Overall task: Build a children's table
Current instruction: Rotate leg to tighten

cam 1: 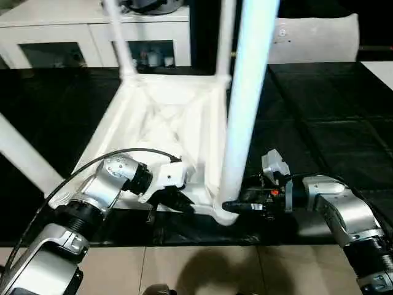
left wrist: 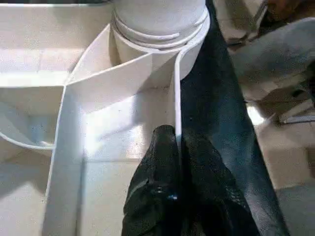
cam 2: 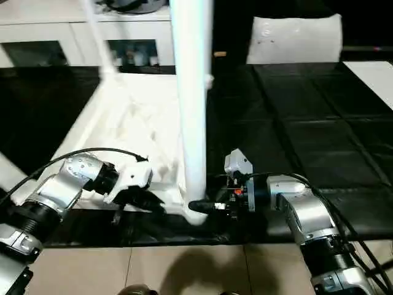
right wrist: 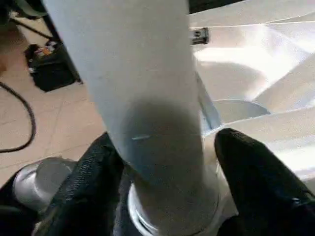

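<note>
The children's table lies upside down on the black work table, its white ribbed underside point(cam 1: 159, 117) facing up. A thick white leg point(cam 1: 245, 92) stands in the near right corner socket. Two thinner-looking legs point(cam 1: 120, 37) point(cam 1: 224, 37) rise at the far corners, and another leg point(cam 1: 24, 157) slants across the left edge. My left gripper point(left wrist: 178, 135) is shut on the tabletop's thin near rim wall, one finger on each side. My right gripper point(right wrist: 167, 140) is open around the base of the near leg. One finger point(right wrist: 98, 167) lies against the leg and the other finger point(right wrist: 246, 167) stands slightly off it.
A white glass-door cabinet point(cam 1: 61, 37) stands behind the work table. A white cushion-like block point(cam 1: 313, 37) is at the back right, with a white sheet point(cam 1: 381, 70) on the far right. The table's front edge runs just below my grippers, above the tiled floor point(cam 1: 196, 270).
</note>
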`<state>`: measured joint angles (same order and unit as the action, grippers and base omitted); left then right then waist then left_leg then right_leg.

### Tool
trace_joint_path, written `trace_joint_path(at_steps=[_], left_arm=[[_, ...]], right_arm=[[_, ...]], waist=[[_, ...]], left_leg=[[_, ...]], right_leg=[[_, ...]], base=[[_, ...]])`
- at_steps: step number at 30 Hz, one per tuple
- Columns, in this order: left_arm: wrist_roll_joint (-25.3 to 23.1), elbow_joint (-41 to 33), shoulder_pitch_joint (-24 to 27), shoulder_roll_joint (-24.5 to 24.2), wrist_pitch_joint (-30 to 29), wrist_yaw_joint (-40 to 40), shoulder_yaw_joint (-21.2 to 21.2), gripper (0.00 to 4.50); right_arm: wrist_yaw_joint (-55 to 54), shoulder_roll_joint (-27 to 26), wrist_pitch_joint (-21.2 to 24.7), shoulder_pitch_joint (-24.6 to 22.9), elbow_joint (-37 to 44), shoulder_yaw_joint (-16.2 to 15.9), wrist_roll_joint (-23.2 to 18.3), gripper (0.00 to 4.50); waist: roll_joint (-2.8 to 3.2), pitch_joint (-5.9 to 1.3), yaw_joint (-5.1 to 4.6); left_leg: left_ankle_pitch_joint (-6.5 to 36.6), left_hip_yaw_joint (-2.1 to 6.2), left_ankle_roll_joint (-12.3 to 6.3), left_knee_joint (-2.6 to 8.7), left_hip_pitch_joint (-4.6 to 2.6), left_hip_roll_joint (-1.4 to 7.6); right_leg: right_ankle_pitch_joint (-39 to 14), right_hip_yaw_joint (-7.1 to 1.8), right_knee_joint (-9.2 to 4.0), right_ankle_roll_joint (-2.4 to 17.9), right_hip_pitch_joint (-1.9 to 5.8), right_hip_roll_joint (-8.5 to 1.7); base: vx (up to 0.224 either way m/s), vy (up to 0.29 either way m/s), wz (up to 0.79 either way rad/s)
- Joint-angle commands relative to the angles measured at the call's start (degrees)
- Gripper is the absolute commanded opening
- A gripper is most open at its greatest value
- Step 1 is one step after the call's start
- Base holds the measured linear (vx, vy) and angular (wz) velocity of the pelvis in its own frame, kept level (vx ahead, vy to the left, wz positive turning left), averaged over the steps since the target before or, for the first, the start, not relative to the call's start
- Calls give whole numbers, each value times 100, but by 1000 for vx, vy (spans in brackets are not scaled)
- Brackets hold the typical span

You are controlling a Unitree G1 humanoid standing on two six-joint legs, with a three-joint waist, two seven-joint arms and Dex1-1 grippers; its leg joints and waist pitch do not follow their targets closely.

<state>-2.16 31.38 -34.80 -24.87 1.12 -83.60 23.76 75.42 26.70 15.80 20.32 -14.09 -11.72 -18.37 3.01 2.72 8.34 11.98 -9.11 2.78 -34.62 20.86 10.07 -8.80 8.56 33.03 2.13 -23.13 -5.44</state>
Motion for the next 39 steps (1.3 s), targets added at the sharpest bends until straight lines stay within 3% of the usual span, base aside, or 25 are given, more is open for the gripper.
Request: trace_joint_path(at_steps=[1, 6, 12, 17, 19, 21, 23, 24, 25, 27, 29, 31, 35, 36, 39], left_arm=[[-36, -9, -100, 21, 117, -331, 260, 0], [-85, 85, -119, -23, 230, -371, 263, 0], [-85, 188, -140, 10, 218, -245, 206, 0], [-21, 148, -131, 202, -198, 215, 35, 0], [-7, 174, -183, 430, -537, 725, -143, 0], [60, 184, -215, 587, -733, 974, -258, 0], [48, 163, -228, 691, -845, 1168, -294, 0], [34, 145, -236, 760, -916, 1304, -314, 0], [34, 145, -236, 760, -916, 1304, -314, 0], [1, 100, -310, 1216, -1418, 2106, -493, 0], [-10, 85, -330, 1330, -1564, 2323, -544, 0], [-68, 144, -416, 1756, -1913, 3237, -782, 0], [-134, 158, -437, 2072, -2046, 3957, -947, 0], [-159, 120, -425, 2176, -2088, 4136, -985, 0], [-198, -34, -364, 2311, -2174, 4226, -968, 0]], right_arm=[[46, 25, 58, 113, 37, -13, -22, 275], [352, 118, 211, 92, 124, -130, -118, 234], [386, 80, 223, 79, 142, -130, -135, 210], [-3, -134, 277, -70, 270, 12, -194, 207], [-628, -398, 124, -145, 211, 137, -49, 207], [-1053, -583, 78, -158, 128, 216, 41, 206], [-1377, -740, 49, -174, 82, 272, 103, 205], [-1597, -848, 27, -186, 53, 310, 145, 204], [-1597, -848, 27, -186, 53, 310, 145, 204], [-2765, -1444, 52, -248, 13, 455, 382, 201], [-3060, -1595, 60, -239, -10, 488, 461, 200], [-4241, -2190, 151, -27, -308, 734, 641, 200], [-5356, -2615, 243, 287, -704, 1010, 810, 200], [-5713, -2723, 254, 419, -858, 1084, 924, 200], [-6130, -2898, 124, 635, -1056, 1304, 1035, 200]], waist=[[-85, -419, -39], [-112, -421, -30], [-101, -419, -17], [-105, -404, -21], [-109, -367, -44], [-118, -342, -102], [-140, -343, -125], [-135, -336, -216], [-137, -335, -246], [-131, -322, -339], [-154, -334, -388], [-123, -337, -442], [-97, -373, -549], [-112, -397, -581], [-92, -439, -588]], left_leg=[[606, 62, -443, 398, -36, 382], [587, 62, -439, 394, -31, 374], [601, 61, -424, 393, -32, 373], [679, 57, -364, 396, -35, 366], [877, 58, -285, 415, -64, 348], [1122, 69, -156, 432, -96, 303], [1157, 68, -143, 429, -110, 287], [1243, 94, -108, 448, -75, 285], [1277, 94, -112, 442, -81, 277], [1246, 86, -108, 434, -82, 268], [1229, 97, -76, 426, -53, 246], [1128, 86, -141, 417, -58, 229], [960, 100, -184, 418, -19, 232], [772, 93, -270, 401, 23, 215], [340, 93, -439, 378, 52, 250]], right_leg=[[-1681, -408, -355, 759, 346, -463], [-1735, -402, -361, 710, 352, -461], [-1786, -396, -368, 700, 347, -462], [-1955, -395, -400, 662, 347, -472], [-2421, -377, -472, 521, 337, -477], [-2940, -339, -549, 321, 350, -472], [-3068, -321, -585, 223, 336, -463], [-3128, -294, -594, 151, 354, -453], [-3157, -284, -612, 121, 349, -450], [-3112, -289, -622, 164, 318, -447], [-3173, -260, -620, 127, 360, -450], [-3086, -272, -633, 147, 333, -441], [-2637, -284, -579, 305, 358, -423], [-2312, -303, -532, 410, 392, -419], [-1497, -342, -410, 658, 402, -419]], base=[[0, 0, 0], [0, 0, 0], [0, 0, 0], [0, 0, 0], [0, 0, 0], [0, 0, 0], [0, 0, 0], [0, 0, 0], [0, 0, 0], [0, 0, 0], [0, 0, 0], [0, 0, 0], [0, 0, 0], [0, 0, 0], [0, 0, 0]])
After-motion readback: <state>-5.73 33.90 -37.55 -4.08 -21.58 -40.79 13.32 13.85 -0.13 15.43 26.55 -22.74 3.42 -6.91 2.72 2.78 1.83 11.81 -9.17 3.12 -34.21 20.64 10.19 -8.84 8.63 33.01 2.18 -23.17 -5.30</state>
